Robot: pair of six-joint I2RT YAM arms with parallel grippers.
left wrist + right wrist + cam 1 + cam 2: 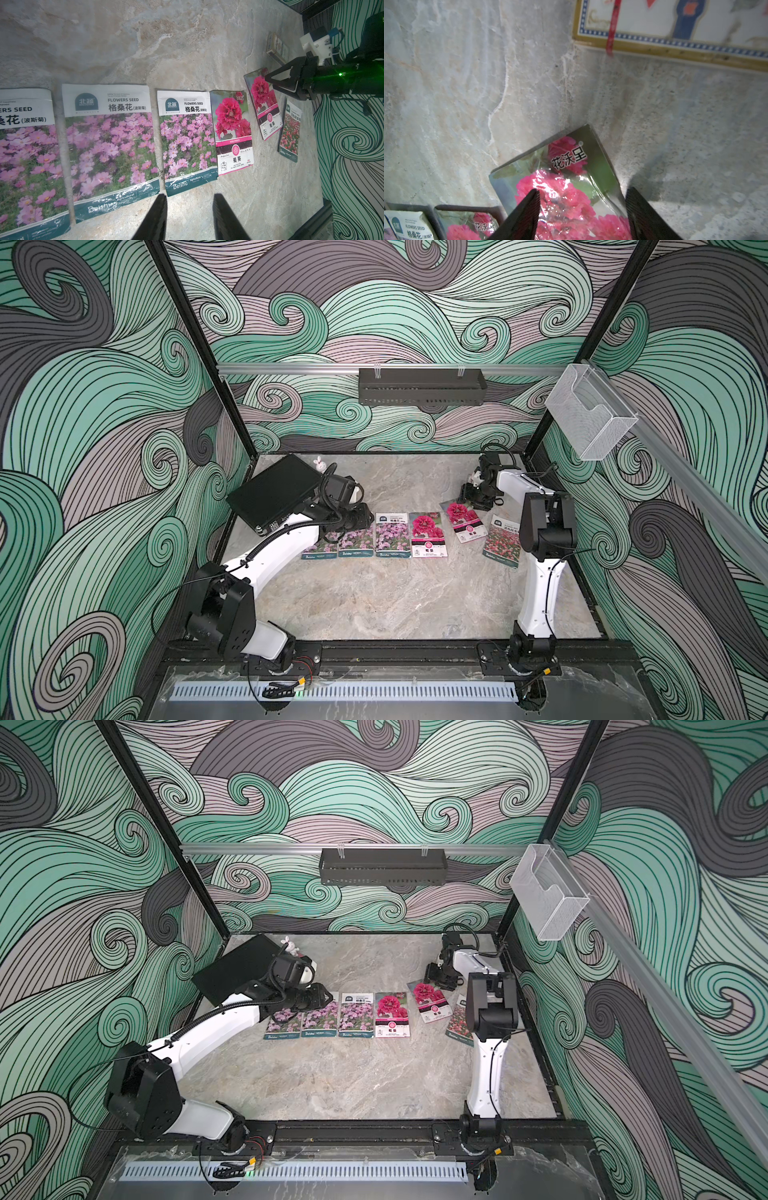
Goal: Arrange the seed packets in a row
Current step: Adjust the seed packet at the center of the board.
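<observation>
Nearest me, my left gripper (190, 196) hangs empty, jaws apart, just off the near edges of three glossy rectangular seed packets printed with purple-pink flower fields (110, 141). They lie flat side by side on the grey marbled tabletop (374, 605), with a glossy magenta-bloom packet (232, 133) closing the line of four. A stray sweep here could, I judge, knock that row crooked. Farther back sits the bigger risk: the second magenta-bloom packet (566, 166) is slick film lying flat on stone, so my right gripper (583, 190) may skid off it, crumple it, or drag it over its neighbour. My right arm (544, 531) hides part of the glossy red-pink flower-field packet (500, 543) in both top views and could brush it.

That second bloom packet lies askew, set back from the row and apart from it. Its far end is directly beneath my right gripper, whose fingers stand wide: one over the printed bloom, one at the packet's edge, nothing clamped. The red-pink packet sits just beside it, also tilted. Beyond both, apart from them, rests a small card box with a gold and blue border (675, 31).
</observation>
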